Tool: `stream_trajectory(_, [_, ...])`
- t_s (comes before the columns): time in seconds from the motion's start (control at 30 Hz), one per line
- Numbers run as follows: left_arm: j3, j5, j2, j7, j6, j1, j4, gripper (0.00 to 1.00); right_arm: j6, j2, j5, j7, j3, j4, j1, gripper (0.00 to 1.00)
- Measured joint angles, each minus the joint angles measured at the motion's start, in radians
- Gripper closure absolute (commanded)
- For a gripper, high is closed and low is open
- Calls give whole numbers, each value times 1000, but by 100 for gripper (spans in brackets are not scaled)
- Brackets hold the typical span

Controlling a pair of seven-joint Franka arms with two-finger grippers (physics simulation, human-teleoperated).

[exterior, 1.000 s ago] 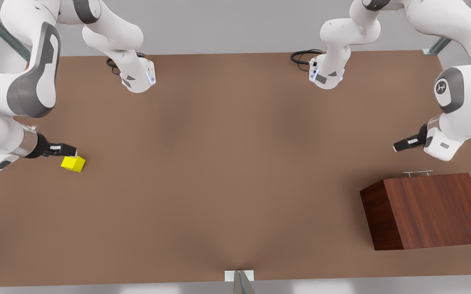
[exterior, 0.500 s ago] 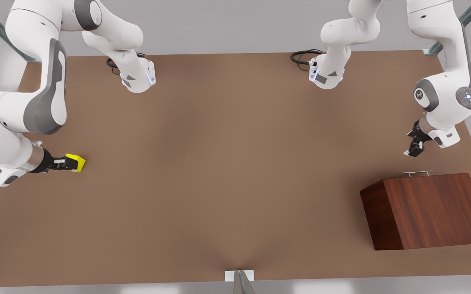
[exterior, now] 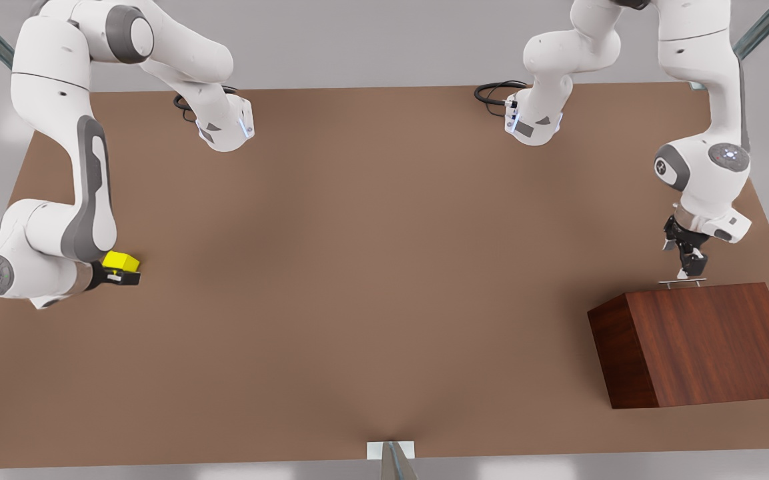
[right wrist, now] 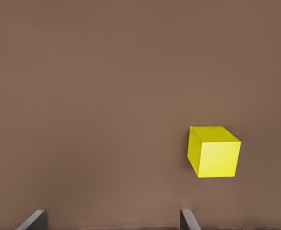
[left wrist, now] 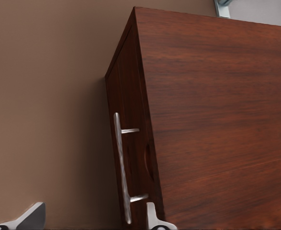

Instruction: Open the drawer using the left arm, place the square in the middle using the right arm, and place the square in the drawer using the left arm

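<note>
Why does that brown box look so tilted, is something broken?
Nothing's broken. The wooden cabinet sits turned on the table, drawer shut. The left gripper hangs open at its handle. The right gripper is open beside the yellow square.

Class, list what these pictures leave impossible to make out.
Drawer interior: shut, hidden behind its front in the left wrist view.
Whether the left gripper touches the handle: too small in the front view; fingertips cut off by the wrist view's edge.
Cube's lower part: front view, right gripper covers it.
</note>
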Motion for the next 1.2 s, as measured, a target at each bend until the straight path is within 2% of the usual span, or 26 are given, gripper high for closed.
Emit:
stream_trajectory(0.23, [0, 17, 19, -96, 36, 36, 1, 0, 36, -29, 27, 151, 1, -139, -91, 0])
stream_trajectory(0.5, [0, 29, 52, -168, 55, 29, 2, 0, 154, 27, 37, 252, 0, -203, -187, 0])
stream_trajectory(1.03, [1, 33, 98, -243, 63, 36, 1, 0, 307, 88, -45, 196, 1, -183, -218, 0])
stream_trajectory(1.2, [1, 33, 112, -256, 65, 39, 2, 0, 472, 7, -95, 78, 1, -376, -223, 0])
